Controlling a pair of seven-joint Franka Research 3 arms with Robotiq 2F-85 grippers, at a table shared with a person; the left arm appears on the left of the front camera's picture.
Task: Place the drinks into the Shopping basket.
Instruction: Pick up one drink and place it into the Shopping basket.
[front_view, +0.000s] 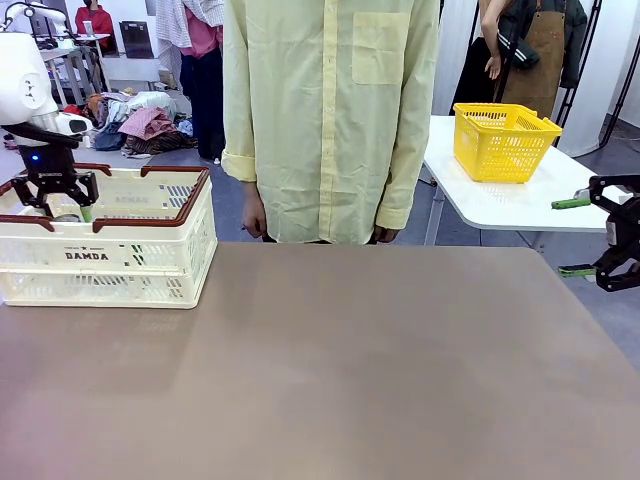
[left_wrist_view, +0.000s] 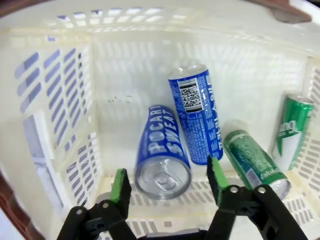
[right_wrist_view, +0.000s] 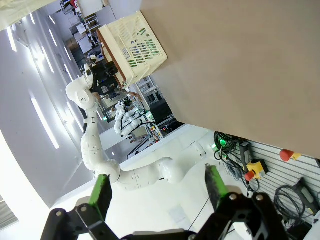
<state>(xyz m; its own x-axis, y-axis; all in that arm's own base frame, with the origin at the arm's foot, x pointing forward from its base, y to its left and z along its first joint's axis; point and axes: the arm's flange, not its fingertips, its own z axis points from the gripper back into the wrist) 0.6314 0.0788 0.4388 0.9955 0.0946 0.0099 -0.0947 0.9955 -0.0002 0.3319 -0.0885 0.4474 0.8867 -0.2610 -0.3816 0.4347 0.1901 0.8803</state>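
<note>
The Shopping basket (front_view: 140, 255) stands at the table's far left, cream-white with a dark red rim. My left gripper (front_view: 55, 200) hangs down inside it. Its wrist view shows the basket floor (left_wrist_view: 115, 100) with the drinks lying on it. A blue Pocari Sweat can (left_wrist_view: 162, 155) lies between the spread green pads (left_wrist_view: 120, 185) with a gap on each side. A second blue can (left_wrist_view: 195, 120) lies beside it. One green can (left_wrist_view: 255, 162) lies to its right and another green can (left_wrist_view: 292, 130) leans at the wall. My left gripper (left_wrist_view: 168, 180) is open. My right gripper (front_view: 573, 237) hangs open off the table's right edge.
A person in a pale yellow shirt (front_view: 330, 120) stands at the far edge, hands down. A yellow mesh basket (front_view: 505, 140) sits on a white side table (front_view: 520, 205) behind. The brown tabletop (front_view: 350, 370) spreads wide in front of the basket.
</note>
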